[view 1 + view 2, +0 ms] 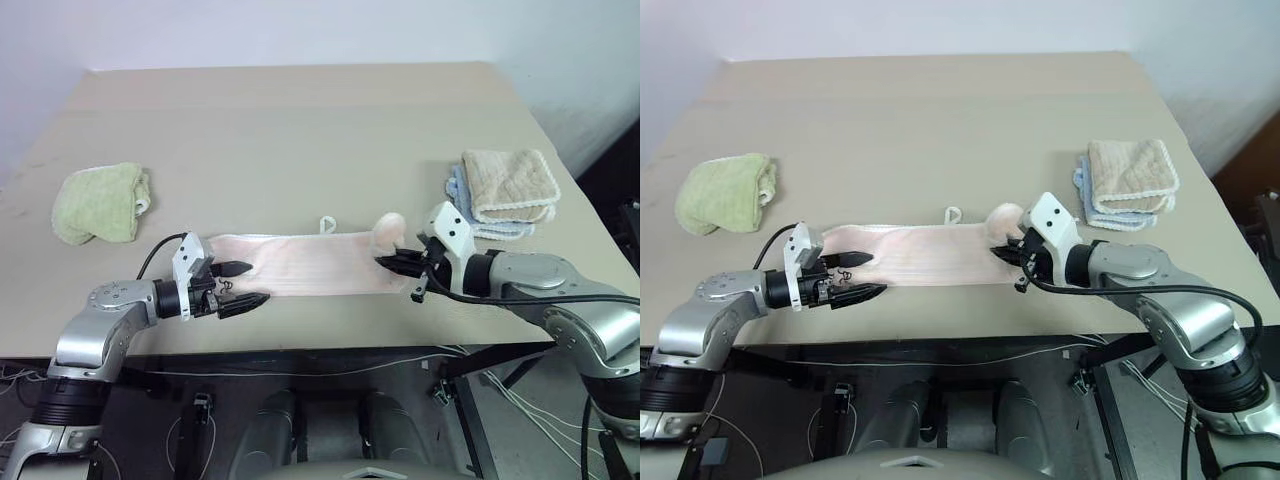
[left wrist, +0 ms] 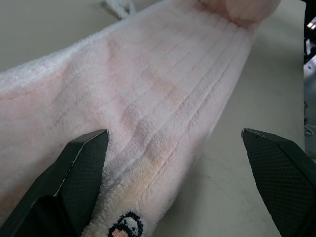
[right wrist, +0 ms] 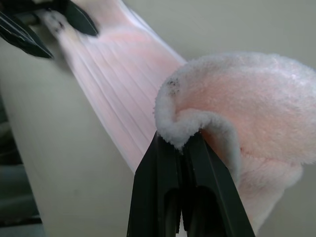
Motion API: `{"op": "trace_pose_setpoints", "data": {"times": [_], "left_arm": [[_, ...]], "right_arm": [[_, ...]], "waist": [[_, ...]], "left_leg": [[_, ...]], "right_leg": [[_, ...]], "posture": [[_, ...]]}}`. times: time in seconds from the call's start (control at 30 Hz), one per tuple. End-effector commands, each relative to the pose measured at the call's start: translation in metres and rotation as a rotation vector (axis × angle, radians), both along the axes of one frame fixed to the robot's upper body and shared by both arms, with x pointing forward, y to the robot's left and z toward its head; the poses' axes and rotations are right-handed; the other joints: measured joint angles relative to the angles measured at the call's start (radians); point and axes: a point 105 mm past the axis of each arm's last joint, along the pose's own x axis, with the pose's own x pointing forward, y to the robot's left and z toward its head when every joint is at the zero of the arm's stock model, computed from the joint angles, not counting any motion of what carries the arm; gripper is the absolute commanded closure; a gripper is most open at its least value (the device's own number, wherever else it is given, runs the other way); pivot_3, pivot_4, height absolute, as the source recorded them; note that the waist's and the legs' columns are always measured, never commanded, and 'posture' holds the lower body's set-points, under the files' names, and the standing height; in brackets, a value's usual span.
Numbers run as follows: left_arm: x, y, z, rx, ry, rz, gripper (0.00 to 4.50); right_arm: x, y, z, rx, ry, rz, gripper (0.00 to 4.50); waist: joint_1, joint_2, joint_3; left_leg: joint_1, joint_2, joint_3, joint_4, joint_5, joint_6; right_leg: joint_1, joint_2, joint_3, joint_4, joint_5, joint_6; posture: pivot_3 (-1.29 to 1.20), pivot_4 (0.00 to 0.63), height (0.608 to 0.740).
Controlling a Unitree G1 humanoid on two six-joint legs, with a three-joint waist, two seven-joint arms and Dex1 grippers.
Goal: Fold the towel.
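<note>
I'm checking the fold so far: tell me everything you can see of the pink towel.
The pink towel is fluffy terry cloth, lying as a long narrow strip along the table's near edge. A small white loop sticks out from its far side. The right pincer is shut on its right end, lifting and curling that end over. The left pincer stands open around its left end.

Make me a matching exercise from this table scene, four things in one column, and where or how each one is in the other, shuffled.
1. pink towel
2. green towel
3. left gripper
4. right gripper

a. open at one end of the pink towel
b. stretched in a long strip along the table's near edge
c. shut on a lifted towel end
d. bunched up on the table's left side

Pairs: 1-b, 2-d, 3-a, 4-c
</note>
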Motion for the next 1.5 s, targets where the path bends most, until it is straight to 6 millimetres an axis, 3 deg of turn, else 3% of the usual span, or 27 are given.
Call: {"op": "trace_pose_setpoints", "data": {"times": [0.03,0.17,0.43,0.7,0.97,1.07,1.27,1.4,1.5], "left_arm": [[-0.002,-0.002,0.006,0.011,-0.036,-0.017,0.00],[-0.003,-0.004,0.005,0.024,-0.039,-0.027,0.00],[-0.003,-0.007,0.006,0.053,-0.047,-0.032,0.00],[-0.007,-0.008,0.008,0.051,-0.044,-0.023,0.00],[-0.008,-0.006,0.007,0.063,-0.046,-0.011,0.00],[-0.009,-0.005,0.004,0.065,-0.044,-0.007,0.00],[-0.010,-0.005,0.001,0.070,-0.043,-0.008,0.00],[-0.011,-0.005,0.001,0.072,-0.044,-0.010,0.00],[-0.010,-0.005,0.001,0.071,-0.044,-0.011,0.00]], "right_arm": [[-0.008,0.018,0.023,0.028,-0.113,0.107,4.49],[-0.013,0.032,0.022,0.026,-0.118,0.190,4.49],[-0.007,0.038,-0.018,-0.133,-0.085,0.241,4.49],[0.003,0.046,-0.021,-0.127,-0.113,0.228,4.49],[-0.003,0.055,-0.032,-0.151,-0.092,0.296,4.49],[-0.004,0.058,-0.033,-0.141,-0.077,0.309,3.87],[-0.003,0.059,-0.032,-0.131,-0.072,0.299,1.87],[-0.006,0.055,-0.014,-0.044,-0.057,0.300,0.49],[-0.010,0.045,-0.001,-0.001,-0.042,0.295,0.49]], "waist": [[0.000,0.000,0.000],[0.000,0.000,0.000],[-0.001,0.000,0.000],[-0.003,0.000,0.000],[-0.002,0.000,0.000],[-0.002,0.000,0.000],[-0.002,0.000,0.000],[-0.002,0.000,0.000],[-0.001,0.000,0.000]], "left_leg": [[0.000,0.000,0.000,0.000,0.000,0.000],[0.000,0.000,0.000,0.000,0.000,0.000],[0.000,0.000,0.000,0.000,0.000,0.000],[0.000,0.000,0.000,0.000,0.000,0.000],[0.001,-0.001,0.000,0.000,0.000,0.000],[0.001,-0.001,0.000,0.000,0.000,0.000],[0.001,-0.001,0.000,0.000,0.000,0.000],[0.001,-0.001,0.000,0.000,0.000,0.000],[0.001,-0.001,0.000,0.000,0.000,0.000]], "right_leg": [[0.000,0.000,0.000,0.000,0.000,0.000],[0.000,0.000,0.000,0.000,0.000,0.000],[0.000,0.000,0.000,0.000,0.000,0.000],[0.000,0.001,0.000,0.001,0.001,0.001],[0.000,0.001,0.000,0.001,0.001,0.001],[0.000,0.001,0.000,0.001,0.001,0.001],[0.000,0.001,0.000,0.002,0.001,0.001],[0.000,0.001,0.000,0.002,0.001,0.001],[0.000,0.001,0.000,0.002,0.001,0.001]], "posture": [[0.00,0.150,0.740],[0.00,0.150,0.740],[0.00,0.150,0.740],[0.00,0.150,0.740],[0.00,0.150,0.740],[0.00,0.150,0.740],[0.00,0.150,0.740],[0.00,0.150,0.740],[0.00,0.150,0.740]]}}
